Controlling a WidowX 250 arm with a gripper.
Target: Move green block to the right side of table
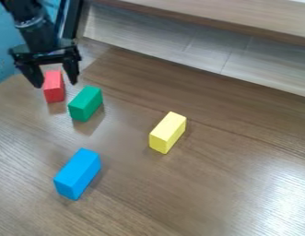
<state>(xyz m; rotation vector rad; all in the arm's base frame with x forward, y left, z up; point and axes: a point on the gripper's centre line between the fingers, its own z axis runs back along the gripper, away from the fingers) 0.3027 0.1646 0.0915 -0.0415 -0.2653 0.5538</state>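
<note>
1. The tabletop [133,184] is brown, with streaky wood grain, a thin seam running across it and a pale glare at the near right.
2. Along the far side stands a pale grey, faintly grained panel [179,48] with narrow joint lines; above it runs a brown wood-look ledge [228,20]. A mottled blue surface [3,50] shows at the far left.
3. The green block [85,102] is a smooth, solid-coloured rectangular bar with crisp edges and a matte look. It lies on the left part of the table, toward the far side, just right of the red block [54,86].
4. The yellow block [167,132] lies near the middle and the blue block [78,174] at the near left; both are plain, oblong and straight-edged, as is the red one.
5. The green block's long axis slants from near left to far right, with one small end facing the near left. The yellow and blue blocks slant much the same way.
6. The black, hard-looking gripper [55,84] hangs at the far left with its fingers spread wide. The red block appears between them; whether they touch it, I cannot tell.
</note>
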